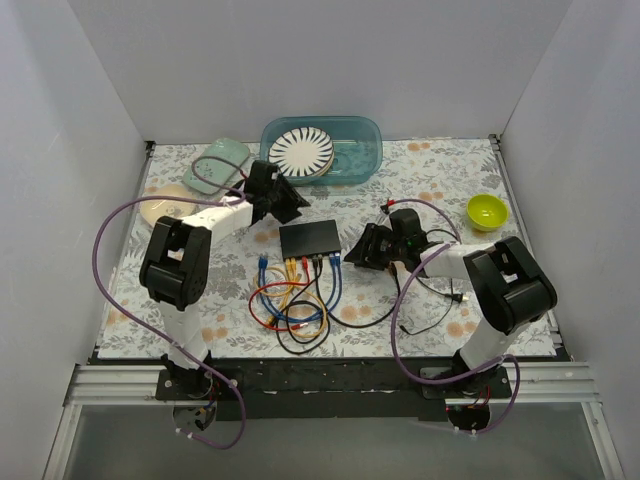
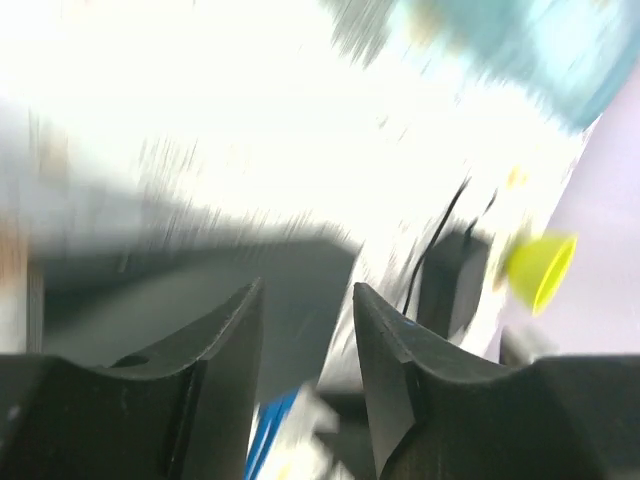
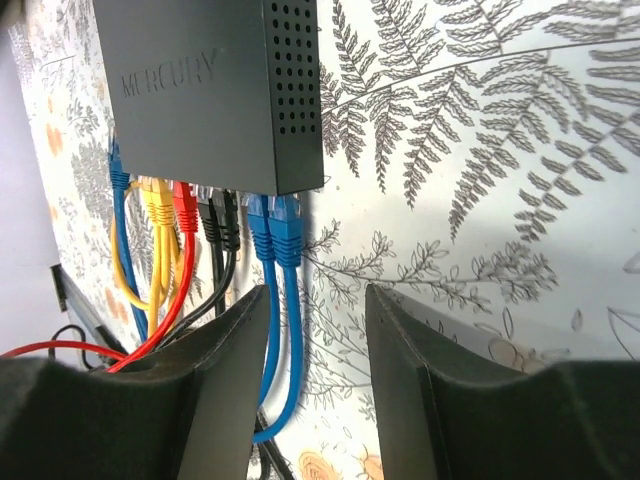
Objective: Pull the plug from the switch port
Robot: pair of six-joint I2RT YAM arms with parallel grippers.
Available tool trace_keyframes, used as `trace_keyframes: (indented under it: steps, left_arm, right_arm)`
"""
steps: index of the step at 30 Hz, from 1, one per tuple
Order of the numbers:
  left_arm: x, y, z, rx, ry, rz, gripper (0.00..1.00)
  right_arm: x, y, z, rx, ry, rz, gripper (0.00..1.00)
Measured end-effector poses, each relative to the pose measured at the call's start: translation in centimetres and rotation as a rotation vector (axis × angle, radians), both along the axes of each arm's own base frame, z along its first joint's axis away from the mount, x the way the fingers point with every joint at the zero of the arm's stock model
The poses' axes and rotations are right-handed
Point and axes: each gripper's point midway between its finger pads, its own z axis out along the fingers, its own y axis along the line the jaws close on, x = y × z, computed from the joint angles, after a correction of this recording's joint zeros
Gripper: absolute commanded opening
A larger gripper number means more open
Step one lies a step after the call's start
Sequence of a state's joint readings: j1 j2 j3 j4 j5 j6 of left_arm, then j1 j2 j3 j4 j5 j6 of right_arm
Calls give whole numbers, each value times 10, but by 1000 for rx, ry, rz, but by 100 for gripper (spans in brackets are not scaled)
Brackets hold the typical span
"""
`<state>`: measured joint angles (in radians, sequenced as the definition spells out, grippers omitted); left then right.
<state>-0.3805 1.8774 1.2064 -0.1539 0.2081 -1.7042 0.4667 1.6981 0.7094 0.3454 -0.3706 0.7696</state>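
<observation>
Top external view has the black switch (image 1: pixel 308 238) lying mid-worktop (image 1: pixel 450 180), with blue, yellow, red and black cables (image 1: pixel 295 300) plugged along its near edge. Left hand (image 1: pixel 290 208) hovers just behind the switch's far left corner; right hand (image 1: pixel 356 254) sits just beside its right end. Right wrist view shows that hand's fingers (image 3: pixel 420 380) apart and gripping nothing, pointed toward the 2 blue plugs (image 3: pixel 275 228) seated in the ports nearest it. Left wrist view is badly blurred, yet its fingers (image 2: pixel 400 370) stand apart with nothing between them, above a dark surface.
</observation>
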Motion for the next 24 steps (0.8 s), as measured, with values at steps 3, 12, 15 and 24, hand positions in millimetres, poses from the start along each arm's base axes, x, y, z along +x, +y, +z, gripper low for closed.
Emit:
trace_keyframes:
  steps: [3,12,15,24]
  left_arm:
    - [47,6,26,67,-120,46,38]
    - [61,27,-47,297,-48,85,35]
    - [56,20,-44,319,-65,58,34]
    - [23,0,-48,249,-63,-24,35]
  right_arm:
    - [-1,-5,6,-24,-16,-5,50]
    - [-12,-20,26,-71,-65,-10,49]
    - [-14,-23,27,-83,-69,-14,49]
    - [-23,-32,26,-127,-71,-4,49]
